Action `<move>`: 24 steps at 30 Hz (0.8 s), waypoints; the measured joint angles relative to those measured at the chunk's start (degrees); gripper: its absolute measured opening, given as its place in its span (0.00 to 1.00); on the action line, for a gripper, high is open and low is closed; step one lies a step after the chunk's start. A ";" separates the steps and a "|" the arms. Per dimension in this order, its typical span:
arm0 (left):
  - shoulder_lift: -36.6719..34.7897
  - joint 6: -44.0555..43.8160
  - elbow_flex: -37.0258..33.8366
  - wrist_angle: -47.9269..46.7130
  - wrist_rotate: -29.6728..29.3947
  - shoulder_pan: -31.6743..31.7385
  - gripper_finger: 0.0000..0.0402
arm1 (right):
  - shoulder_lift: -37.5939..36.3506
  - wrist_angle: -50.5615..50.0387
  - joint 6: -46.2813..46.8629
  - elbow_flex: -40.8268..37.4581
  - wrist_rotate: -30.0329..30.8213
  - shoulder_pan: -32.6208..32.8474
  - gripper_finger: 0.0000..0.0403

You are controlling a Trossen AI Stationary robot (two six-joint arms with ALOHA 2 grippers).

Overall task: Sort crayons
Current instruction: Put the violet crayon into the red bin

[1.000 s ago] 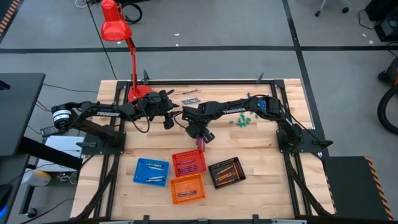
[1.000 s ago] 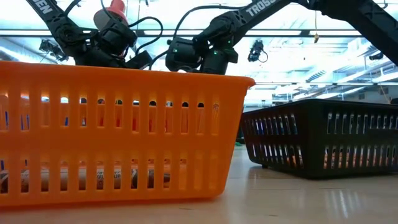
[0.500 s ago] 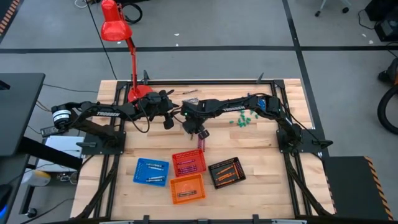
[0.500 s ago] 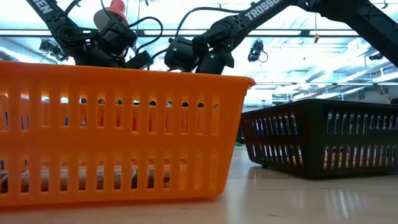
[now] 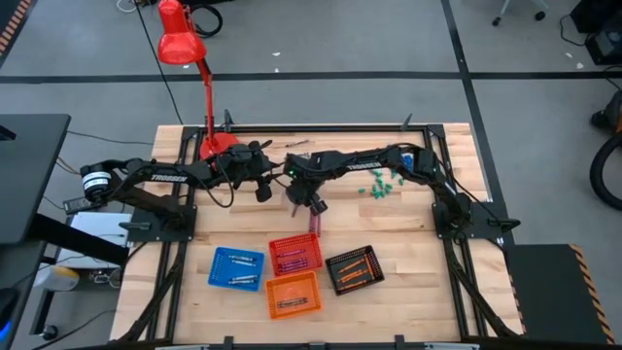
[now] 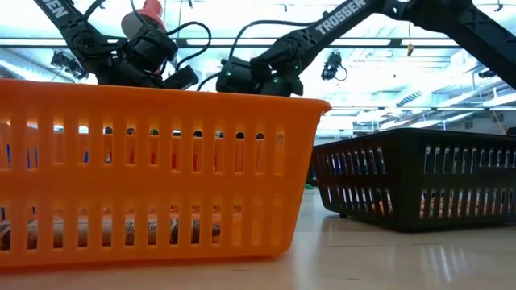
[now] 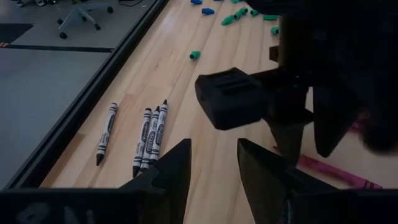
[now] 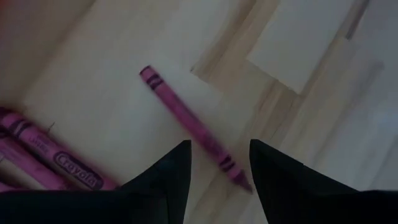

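Several magenta crayons (image 5: 313, 225) lie loose on the table's middle; in the right wrist view one lies alone (image 8: 189, 127) beside a bunch (image 8: 43, 155). My right gripper (image 5: 307, 200) hovers open just beyond them, empty; its fingers (image 8: 165, 180) frame the lone crayon without touching it. Grey crayons (image 7: 149, 140) lie side by side near the far edge, one more (image 7: 107, 132) apart. My left gripper (image 5: 262, 188) is open and empty above the table, near the grey crayons (image 5: 296, 145). Some crayons lie in the trays.
Four small trays stand near the front: blue (image 5: 236, 268), red (image 5: 294, 255), orange (image 5: 293, 295) and black (image 5: 354, 269). A red desk lamp (image 5: 181, 44) stands at the far left. Green and blue bits (image 5: 377, 185) lie scattered at the far right.
My right gripper has moved slightly toward the table's far edge and to the left, still close to the magenta crayons. The magenta crayons stay on the table.
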 joint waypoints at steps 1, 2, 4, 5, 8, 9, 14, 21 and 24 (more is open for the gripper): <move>0.00 0.02 0.00 0.00 0.00 0.00 0.35 | 0.00 -0.22 0.03 0.00 -0.52 -0.27 0.41; 0.00 0.01 0.00 -0.05 0.00 0.00 0.35 | 0.00 -0.30 0.03 -0.15 -0.84 -0.53 0.41; 0.00 0.02 0.00 -0.16 0.00 0.00 0.35 | 0.00 0.03 0.12 -1.11 -1.30 -0.93 0.41; 0.00 0.02 0.00 -0.14 0.00 0.00 0.35 | 0.00 0.20 0.38 -1.55 -1.54 -1.05 0.41; 0.00 0.02 0.00 -0.17 0.00 -0.02 0.35 | -0.30 1.57 0.71 -3.14 -1.89 -1.08 0.39; 0.00 0.02 0.00 -0.21 0.00 -0.02 0.35 | -0.42 2.14 0.81 -3.77 -2.21 -1.11 0.39; 0.00 0.02 0.00 -0.24 0.00 -0.01 0.35 | -0.52 3.16 3.89 -4.55 -2.58 -1.10 0.35; 0.00 0.02 0.00 -0.24 0.00 -0.02 0.35 | -0.39 3.72 8.82 -4.63 -2.59 -0.94 0.26; 0.00 0.02 0.00 -0.27 0.01 0.00 0.35 | -0.33 3.71 10.23 -4.66 -2.65 -0.99 0.18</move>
